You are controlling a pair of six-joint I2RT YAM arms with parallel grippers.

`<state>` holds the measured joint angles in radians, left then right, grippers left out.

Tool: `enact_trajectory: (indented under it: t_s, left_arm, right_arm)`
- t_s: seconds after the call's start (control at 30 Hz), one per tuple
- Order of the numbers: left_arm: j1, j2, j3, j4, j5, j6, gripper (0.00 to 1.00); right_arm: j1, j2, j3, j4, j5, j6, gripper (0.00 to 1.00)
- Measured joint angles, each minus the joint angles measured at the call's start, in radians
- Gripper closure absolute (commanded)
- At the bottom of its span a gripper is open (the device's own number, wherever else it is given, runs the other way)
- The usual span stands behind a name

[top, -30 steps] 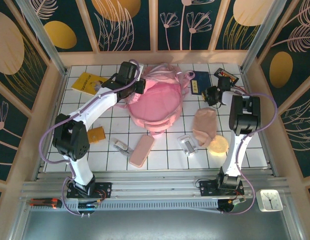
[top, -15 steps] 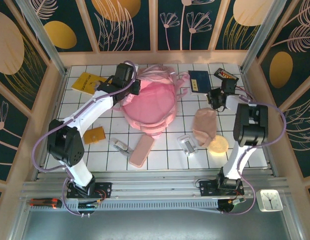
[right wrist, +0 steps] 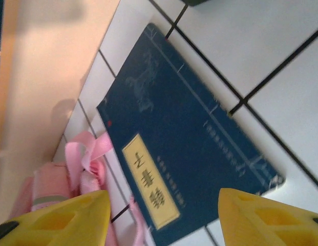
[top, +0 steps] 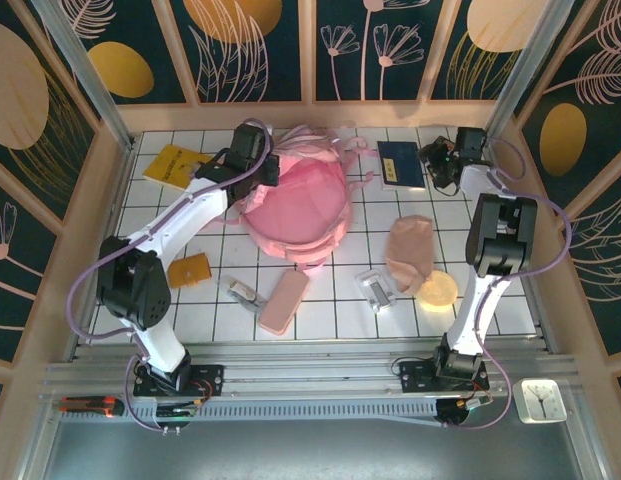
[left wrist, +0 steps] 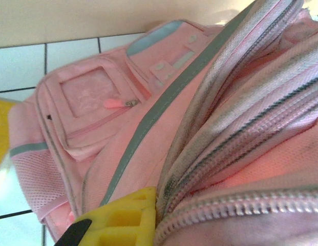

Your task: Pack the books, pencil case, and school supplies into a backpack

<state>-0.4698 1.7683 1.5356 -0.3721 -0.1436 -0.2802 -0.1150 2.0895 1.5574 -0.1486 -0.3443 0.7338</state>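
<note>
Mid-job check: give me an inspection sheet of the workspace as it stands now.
Surface: white tiled table, no spills seen.
Job's things: backpack centre rear; yellow book rear left; navy book rear right; pencil case, orange pad and two clips in front; all outside the backpack.
Clutter: tan pouch, pale disc.
Grippers: left gripper shut on the backpack's zip edge; right gripper open above the navy book.
Cables: a purple cable loops beside each arm.
Surroundings: wooden frame, floral panels, clock by the near rail.
</note>
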Motion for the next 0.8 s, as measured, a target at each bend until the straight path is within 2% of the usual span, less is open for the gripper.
enact_trajectory:
  t_s: [0.17, 0.3, 0.47, 0.8]
  left_arm:
    - [-0.003, 0.130, 0.092, 0.035, 0.050, -0.053, 0.93]
    - [-0.023, 0.211, 0.177, -0.002, 0.080, -0.074, 0.93]
    - [-0.065, 0.290, 0.266, -0.018, 0.129, -0.092, 0.93]
    - [-0.092, 0.324, 0.283, -0.010, 0.206, -0.100, 0.93]
  right_arm:
    - [-0.025, 0.106, 0.079, -0.017, -0.001, -0.105, 0.41]
    - [-0.039, 0.177, 0.135, -0.029, -0.029, -0.181, 0.41]
    - [-0.041, 0.274, 0.225, -0.038, -0.134, -0.253, 0.41]
    - [-0.025, 0.299, 0.233, -0.038, -0.387, -0.340, 0.42]
